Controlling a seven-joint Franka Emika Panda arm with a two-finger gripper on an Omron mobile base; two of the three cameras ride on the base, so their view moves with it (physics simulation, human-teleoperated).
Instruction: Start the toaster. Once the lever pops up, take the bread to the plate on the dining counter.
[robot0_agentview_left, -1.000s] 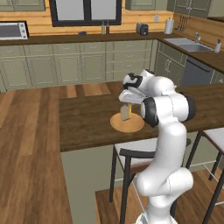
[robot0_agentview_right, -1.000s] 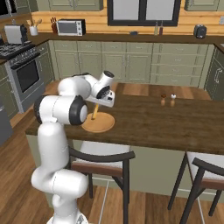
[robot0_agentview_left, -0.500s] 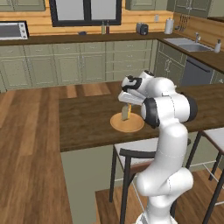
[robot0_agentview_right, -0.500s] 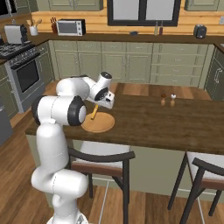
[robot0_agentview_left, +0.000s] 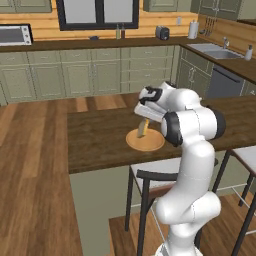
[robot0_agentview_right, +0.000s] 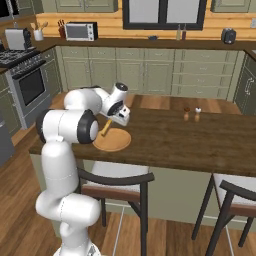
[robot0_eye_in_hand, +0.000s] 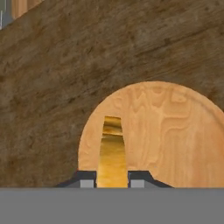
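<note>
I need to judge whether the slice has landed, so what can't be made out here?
- Whether the bread touches the plate: hand view looks straight down its edge; base views too small.
- Toaster lever: too small, left base view.

Plate (robot0_eye_in_hand: 175, 131): pale matt wood grain. Dining counter (robot0_eye_in_hand: 65, 65): dark rough-grained wood. Bread (robot0_eye_in_hand: 112, 157): golden, matt.

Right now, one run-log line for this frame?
phase: placing | gripper: shut on bread | bread: edge-on above plate | plate: on dining counter | release: not yet
</note>
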